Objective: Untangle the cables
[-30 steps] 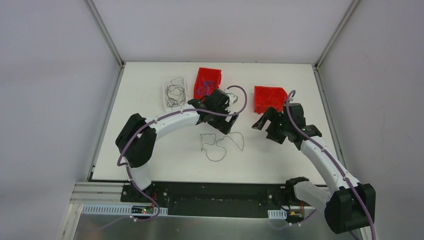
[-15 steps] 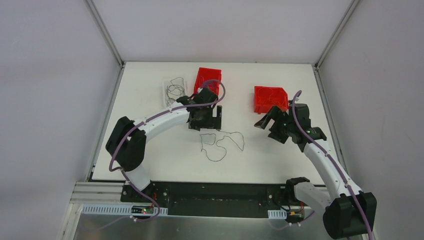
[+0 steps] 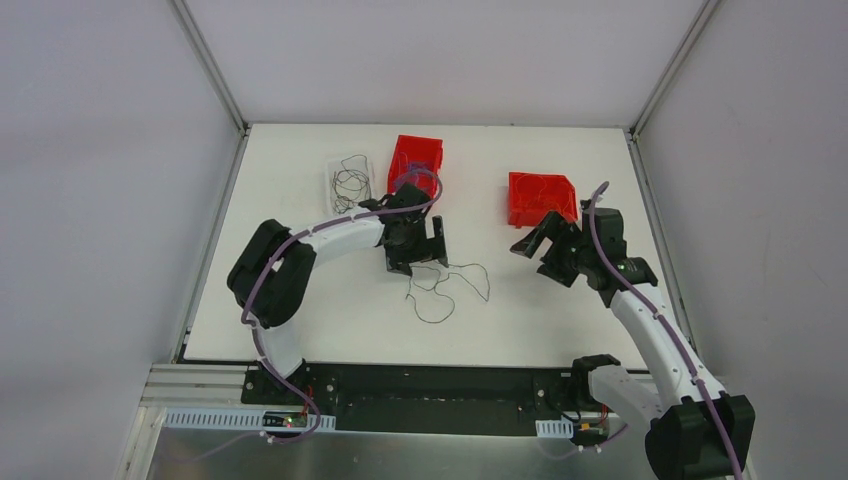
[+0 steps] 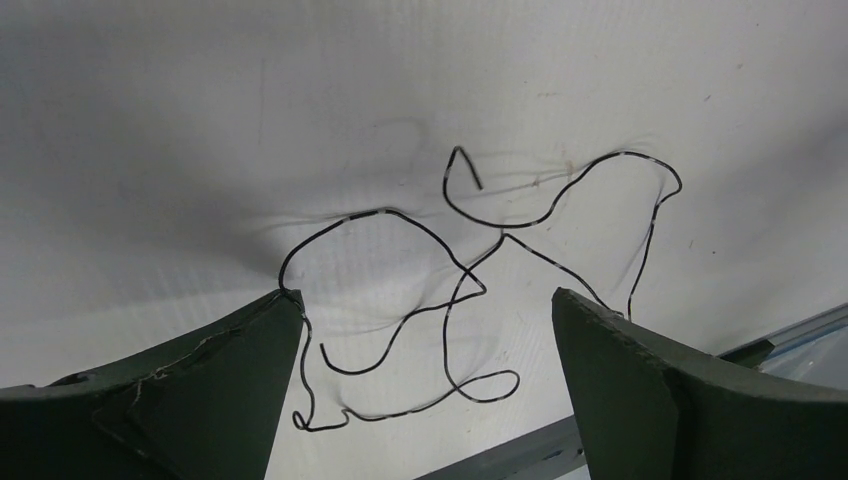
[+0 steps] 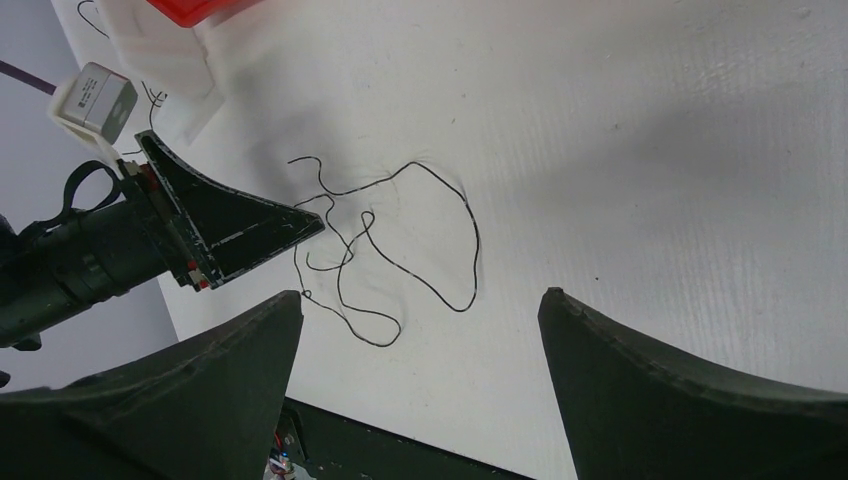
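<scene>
Counter [image 3: 300,310] bears everything. Left tool [image 4: 425,297] spreads wide above it, and its arm hides the near edge of one red bin [image 3: 415,158], where bluish strands [image 3: 408,182] barely show. Right tool [image 5: 420,295], also wide, sits by the second red bin [image 3: 540,197], whose contents are unclear. Pale bin [image 3: 350,185] carries black wire curls [image 3: 349,180]. A looped black cable [image 4: 500,236] lies at the left tool's fingertips.

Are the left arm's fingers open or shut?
Open. The left wrist view shows the fingers wide apart, the black wire lying between them.
</scene>
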You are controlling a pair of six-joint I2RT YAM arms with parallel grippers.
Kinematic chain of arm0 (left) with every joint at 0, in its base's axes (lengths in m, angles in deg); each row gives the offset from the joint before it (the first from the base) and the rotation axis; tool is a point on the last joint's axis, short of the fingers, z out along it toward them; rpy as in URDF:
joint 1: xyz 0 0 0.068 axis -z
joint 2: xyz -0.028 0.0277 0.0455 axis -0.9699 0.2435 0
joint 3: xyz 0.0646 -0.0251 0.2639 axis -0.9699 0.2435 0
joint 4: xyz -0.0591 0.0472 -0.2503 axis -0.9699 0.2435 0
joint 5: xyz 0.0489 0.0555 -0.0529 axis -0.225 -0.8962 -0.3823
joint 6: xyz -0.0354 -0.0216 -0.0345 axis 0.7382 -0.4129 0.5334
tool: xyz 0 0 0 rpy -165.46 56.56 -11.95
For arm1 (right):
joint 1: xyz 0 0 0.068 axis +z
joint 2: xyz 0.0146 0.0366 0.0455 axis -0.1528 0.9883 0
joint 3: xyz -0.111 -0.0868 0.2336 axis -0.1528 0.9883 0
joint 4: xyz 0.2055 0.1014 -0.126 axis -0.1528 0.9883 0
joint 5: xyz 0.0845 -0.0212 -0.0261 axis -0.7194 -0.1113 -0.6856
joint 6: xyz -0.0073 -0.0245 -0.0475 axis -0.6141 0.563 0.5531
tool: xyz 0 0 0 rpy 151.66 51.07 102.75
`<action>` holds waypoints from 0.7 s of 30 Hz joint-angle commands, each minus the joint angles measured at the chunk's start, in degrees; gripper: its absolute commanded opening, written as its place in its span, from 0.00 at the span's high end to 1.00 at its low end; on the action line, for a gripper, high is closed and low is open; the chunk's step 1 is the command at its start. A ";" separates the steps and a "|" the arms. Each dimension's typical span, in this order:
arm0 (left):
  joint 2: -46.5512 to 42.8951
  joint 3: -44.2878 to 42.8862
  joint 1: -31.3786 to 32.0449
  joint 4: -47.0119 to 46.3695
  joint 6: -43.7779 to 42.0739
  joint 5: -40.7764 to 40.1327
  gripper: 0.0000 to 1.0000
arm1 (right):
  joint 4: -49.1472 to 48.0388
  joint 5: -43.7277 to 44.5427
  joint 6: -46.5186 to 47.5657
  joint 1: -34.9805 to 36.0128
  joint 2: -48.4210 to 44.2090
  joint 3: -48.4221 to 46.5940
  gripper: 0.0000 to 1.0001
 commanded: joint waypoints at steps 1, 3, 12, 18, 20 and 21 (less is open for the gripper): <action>2.29 -4.21 2.61 -1.08 1.71 -0.97 0.01 | 0.20 -1.10 0.48 -0.67 -0.81 -0.10 0.08; 3.17 -6.39 4.19 0.98 0.49 -4.95 0.01 | 0.21 -1.32 0.55 -0.77 -0.80 -0.15 0.08; 9.89 -17.30 12.23 13.44 -5.96 -24.10 0.01 | 0.21 -1.91 0.75 -1.41 -1.20 0.29 0.08; 14.24 -21.45 14.66 17.16 -6.59 -28.13 0.01 | 0.20 -2.41 0.75 -1.83 -1.06 0.38 0.08; 15.30 -21.67 15.15 17.29 -6.43 -28.50 0.01 | 0.32 -2.57 0.75 -2.08 -1.26 0.38 0.08; 15.79 -21.84 15.56 17.35 -6.39 -29.02 0.01 | 0.23 -2.59 0.75 -2.11 -1.29 0.42 0.08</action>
